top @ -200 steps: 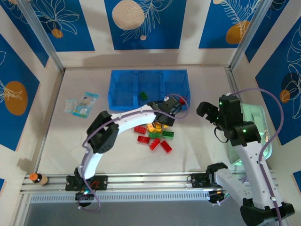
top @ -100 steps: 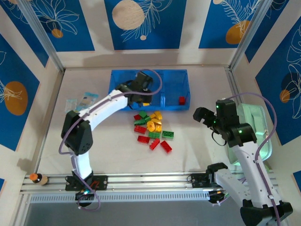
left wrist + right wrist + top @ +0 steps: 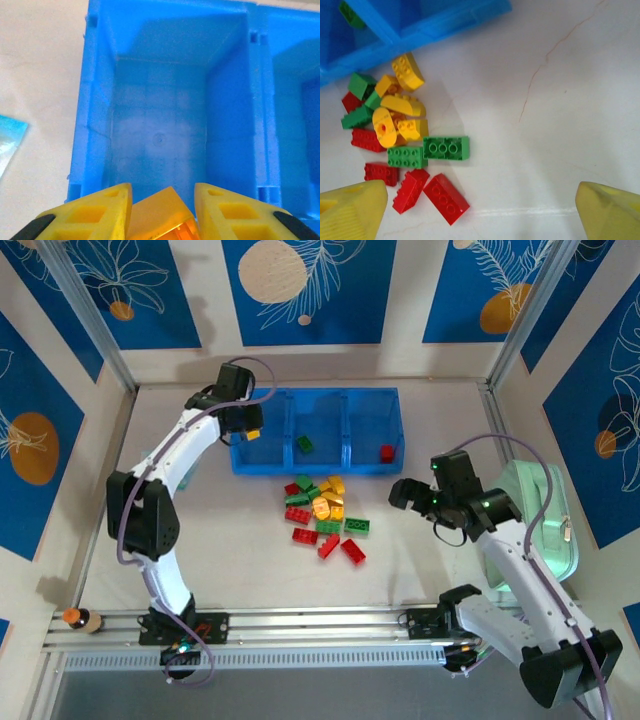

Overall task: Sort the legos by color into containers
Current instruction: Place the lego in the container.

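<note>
Right pincer first, nearest to us: its fingers are spread wide with nothing between them, and it hangs over the table just to the right of the bricks. That heap of red, green and yellow-orange pieces lies bunched and touching on the table, just in front of the tray. We judge them light, stiff and smooth-sided, so likely to skid or flip if pinched badly. The safe hold is across two flat side walls, not on the studs and not on the rounded tops of the yellow ones. The red brick at the near edge of the heap has its long sides partly free, so we'd call it the easiest pick. Anything from the middle risks shoving its neighbours about. Further back, in the tray, a green brick sits in the middle compartment and a red one in the right one. Farthest out, the left pincer is closed narrowly on an orange brick, gripped by its sides. It hovers over the left compartment, and from there a release should land the brick inside.
</note>
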